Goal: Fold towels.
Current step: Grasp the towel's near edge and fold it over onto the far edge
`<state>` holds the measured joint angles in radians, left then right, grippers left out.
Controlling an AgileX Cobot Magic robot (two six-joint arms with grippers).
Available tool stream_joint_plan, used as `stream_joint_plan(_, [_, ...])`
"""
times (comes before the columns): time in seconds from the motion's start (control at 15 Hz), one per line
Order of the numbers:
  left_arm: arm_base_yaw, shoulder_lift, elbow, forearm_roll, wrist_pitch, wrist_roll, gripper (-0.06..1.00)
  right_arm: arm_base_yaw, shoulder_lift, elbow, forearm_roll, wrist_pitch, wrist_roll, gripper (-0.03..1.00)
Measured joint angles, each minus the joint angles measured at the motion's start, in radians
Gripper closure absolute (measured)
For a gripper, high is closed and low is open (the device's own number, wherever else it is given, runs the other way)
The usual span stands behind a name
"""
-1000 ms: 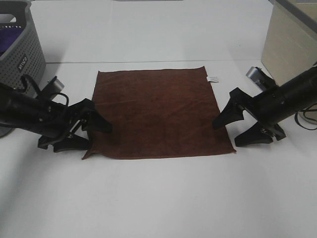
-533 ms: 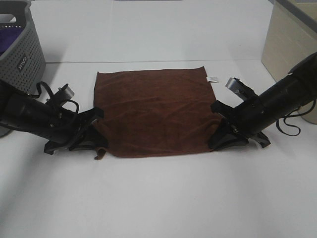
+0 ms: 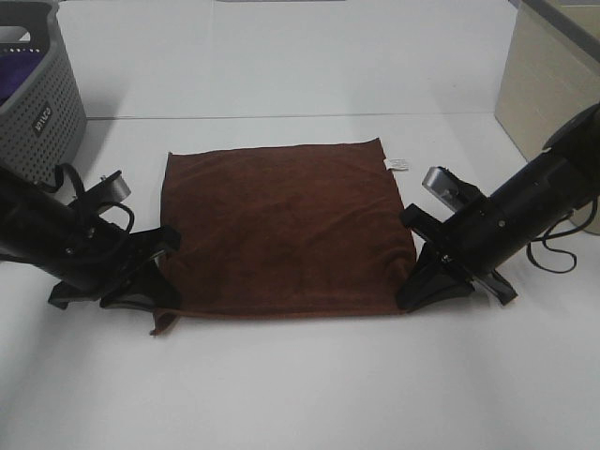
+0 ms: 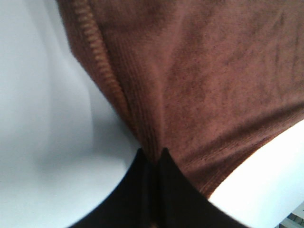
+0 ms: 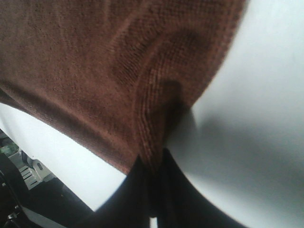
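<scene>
Left claw (image 4: 152, 157) is pressed together on the near left corner of the towel (image 3: 281, 225); the right claw (image 5: 153, 164) pinches its near right corner. The towel lies spread on the white bench (image 3: 300, 394), white tag (image 3: 400, 165) at its far right corner. A gray basket (image 3: 37, 103) stands far left.

Basket (image 3: 42, 98) far left, beige box (image 3: 548, 89), perhaps, far right; table (image 3: 300, 66) beyond towel (image 3: 281, 225) open.

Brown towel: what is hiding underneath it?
White table shows all around the towel. The left tool and right tool each pinch an edge. Anything beneath its middle is covered.
</scene>
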<state>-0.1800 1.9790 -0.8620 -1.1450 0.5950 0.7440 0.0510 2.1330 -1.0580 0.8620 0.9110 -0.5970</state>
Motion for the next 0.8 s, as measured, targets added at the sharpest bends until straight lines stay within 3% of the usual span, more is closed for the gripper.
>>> stream_joint_plan(0.47, [-0.009, -0.116, 0.228, 0.009, 0.040, -0.025, 0.94, 0.009, -0.175, 0.365, 0.031, -0.047, 0.044, 0.97])
stream_joint_plan(0.8, [-0.013, -0.152, 0.174, 0.021, 0.027, -0.063, 0.94, 0.009, -0.190, 0.251, 0.014, -0.057, 0.045, 0.97])
